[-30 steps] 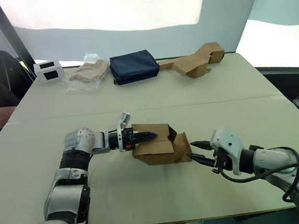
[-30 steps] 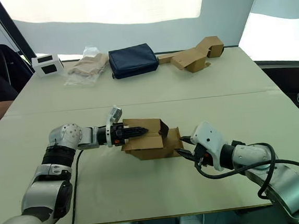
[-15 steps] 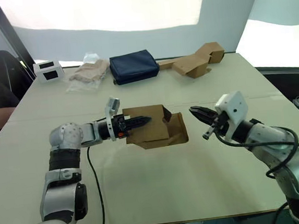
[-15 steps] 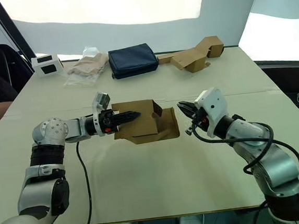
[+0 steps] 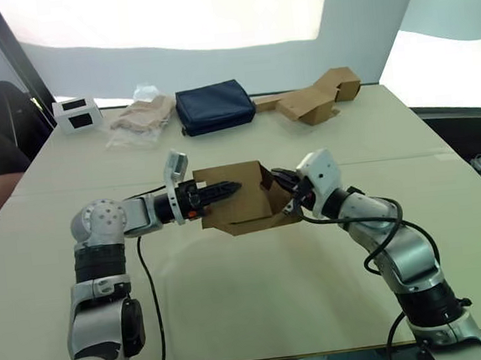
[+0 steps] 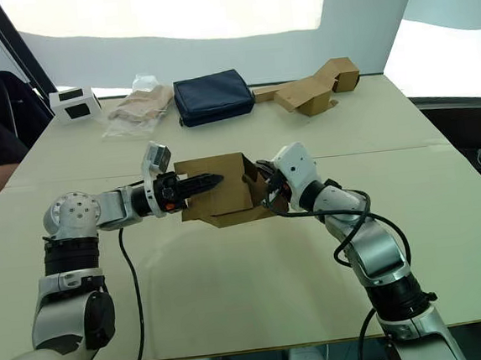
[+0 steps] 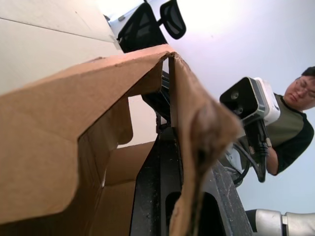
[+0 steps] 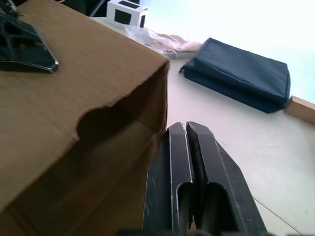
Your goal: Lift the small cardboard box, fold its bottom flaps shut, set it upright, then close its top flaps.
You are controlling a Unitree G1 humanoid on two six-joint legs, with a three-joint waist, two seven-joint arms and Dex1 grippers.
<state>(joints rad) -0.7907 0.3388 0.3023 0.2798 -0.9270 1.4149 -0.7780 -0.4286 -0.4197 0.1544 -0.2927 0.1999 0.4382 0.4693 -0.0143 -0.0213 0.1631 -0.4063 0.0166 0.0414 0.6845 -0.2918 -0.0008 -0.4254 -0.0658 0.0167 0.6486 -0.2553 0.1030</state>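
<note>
Up comes the small cardboard box, off the table now, while the right gripper has swung in to its 3 o'clock end, fingers pressed together. Left gripper pinches the box's top wall. Risk: pushing the flaps could twist the box out of that one-sided grip.
</note>
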